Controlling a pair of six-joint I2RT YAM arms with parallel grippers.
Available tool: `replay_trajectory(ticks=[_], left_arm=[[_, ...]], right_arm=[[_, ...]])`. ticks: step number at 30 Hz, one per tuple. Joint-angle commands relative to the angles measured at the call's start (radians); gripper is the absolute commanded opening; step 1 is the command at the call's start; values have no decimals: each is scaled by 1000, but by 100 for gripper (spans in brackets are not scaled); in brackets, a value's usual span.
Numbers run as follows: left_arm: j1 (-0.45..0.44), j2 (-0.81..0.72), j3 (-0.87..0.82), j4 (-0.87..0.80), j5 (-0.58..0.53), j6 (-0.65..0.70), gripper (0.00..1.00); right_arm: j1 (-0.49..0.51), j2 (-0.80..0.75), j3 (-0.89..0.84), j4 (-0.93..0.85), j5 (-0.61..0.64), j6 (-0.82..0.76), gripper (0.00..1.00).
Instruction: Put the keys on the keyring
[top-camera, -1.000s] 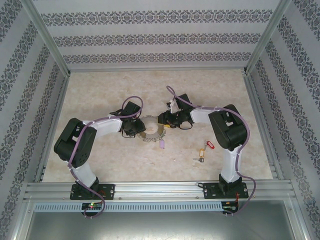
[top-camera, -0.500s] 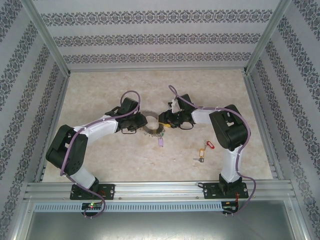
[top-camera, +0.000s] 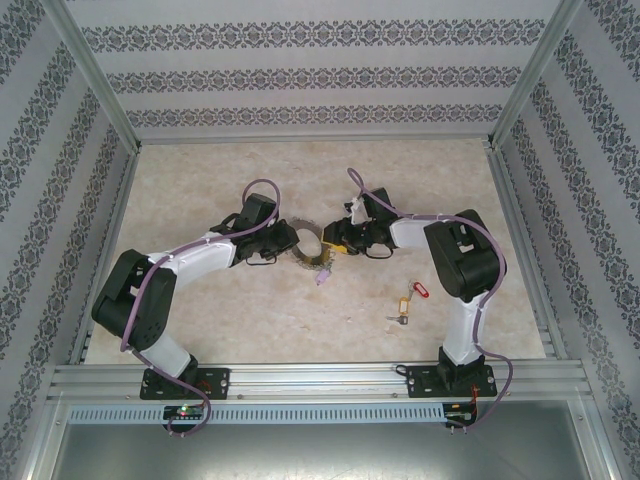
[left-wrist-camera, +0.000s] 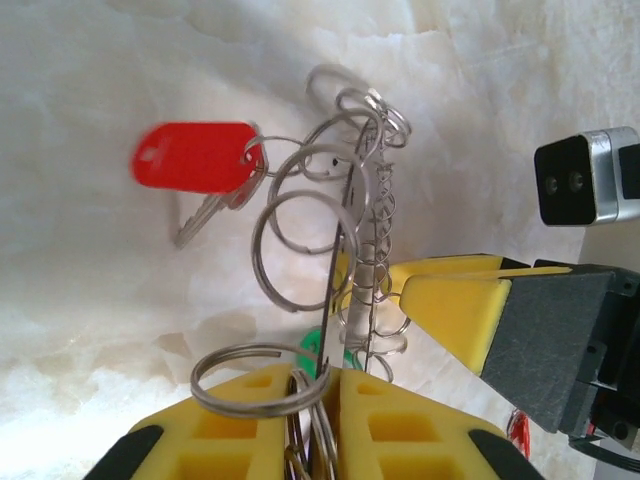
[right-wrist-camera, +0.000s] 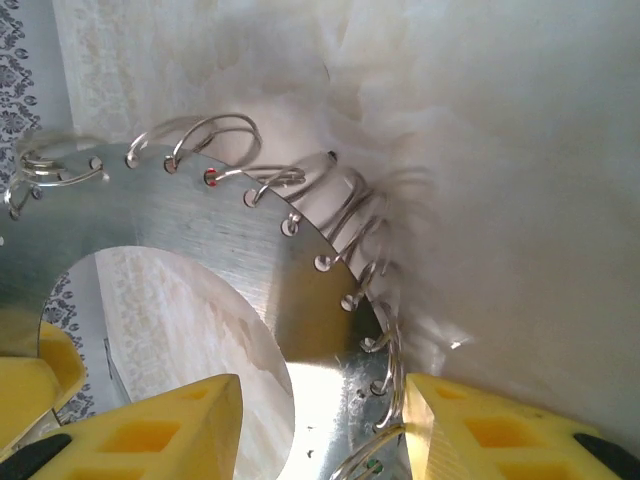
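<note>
The keyring (top-camera: 310, 248) sits mid-table, tilted, so it reads as a grey oval with an open middle. The left gripper (top-camera: 287, 241) meets its rim from the left and the right gripper (top-camera: 334, 243) from the right. How their jaws stand is too small to tell. A lilac key (top-camera: 321, 277) sits just on the near side of the keyring; whether it hangs or lies is unclear. Well off to the keyring's near right, a red key (top-camera: 418, 291) and a yellow key (top-camera: 404, 303) lie together on the table (top-camera: 220, 320).
</note>
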Motion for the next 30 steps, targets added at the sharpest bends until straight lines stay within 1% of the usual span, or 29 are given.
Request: replay_trajectory(ticks=[1, 4, 7, 9, 12, 15, 17, 19, 21, 24, 26, 28, 30], left_arm=[[-4, -37, -1, 41, 3, -1, 9], [-4, -48, 7, 39, 2, 9, 2], [-4, -72, 12, 45, 5, 31, 0], [-3, -103, 10, 63, 12, 58, 0], [5, -183, 9, 78, 20, 116, 0], [27, -257, 33, 87, 93, 204, 0], [35, -294, 71, 63, 152, 282, 0], [41, -326, 123, 31, 214, 358, 0], [42, -341, 182, -30, 255, 435, 0], [44, -347, 256, -107, 332, 548, 0], [44, -351, 292, -136, 362, 591, 0], [45, -351, 329, -162, 382, 618, 0], [43, -363, 329, -125, 393, 605, 0]], right_arm=[[-9, -54, -15, 40, -30, 19, 47], [-17, -79, -21, 40, -26, 20, 48], [-36, -118, -38, 39, -14, 20, 50], [-56, -164, -58, 33, 1, 19, 55], [-104, -272, -99, 12, 33, 13, 59], [-154, -431, -148, -11, 97, -26, 59], [-178, -551, -177, -23, 148, -73, 60], [-191, -670, -192, -50, 225, -135, 61], [-196, -767, -216, -25, 239, -212, 61], [-196, -887, -255, 3, 245, -333, 67], [-195, -949, -275, 8, 245, -378, 64], [-192, -1003, -290, 5, 202, -453, 62], [-183, -1046, -313, 11, 189, -504, 56]])
